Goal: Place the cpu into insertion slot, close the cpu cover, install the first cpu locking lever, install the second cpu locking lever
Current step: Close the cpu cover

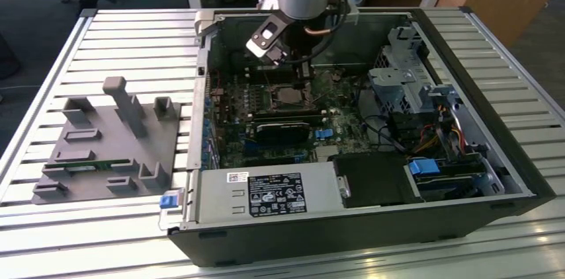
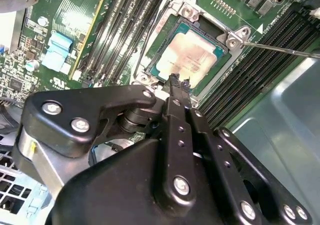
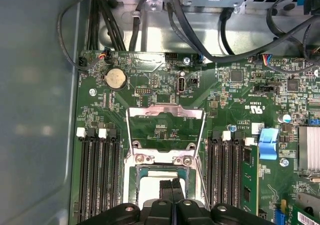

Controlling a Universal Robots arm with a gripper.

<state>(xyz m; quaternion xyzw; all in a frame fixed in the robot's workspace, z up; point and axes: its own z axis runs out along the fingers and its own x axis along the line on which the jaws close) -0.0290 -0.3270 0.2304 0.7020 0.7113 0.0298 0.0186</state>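
Note:
The cpu (image 2: 192,55) lies flat in the insertion slot (image 3: 134,185) on the green motherboard, its dull silver top showing. My gripper (image 2: 178,80) is shut, its thin black fingertips pressed together right over the chip's near edge, with nothing visible between them. In the first wrist view the gripper (image 3: 172,186) hangs over the cpu (image 3: 150,195). The cpu cover (image 3: 165,111), a silver frame with a square window, is swung up and back from its hinge screws. A thin locking lever (image 2: 280,48) sticks out free from a socket corner. In the exterior view the gripper (image 1: 298,84) sits inside the case above the cpu (image 1: 287,98).
Long black memory slots (image 2: 125,25) flank the socket on both sides. Black cables (image 3: 150,15) hang past the board's far edge. The case wall (image 1: 208,94), power supply (image 1: 264,193) and drive cage (image 1: 397,84) box in the board. A grey fixture (image 1: 106,140) stands on the table at the exterior view's left.

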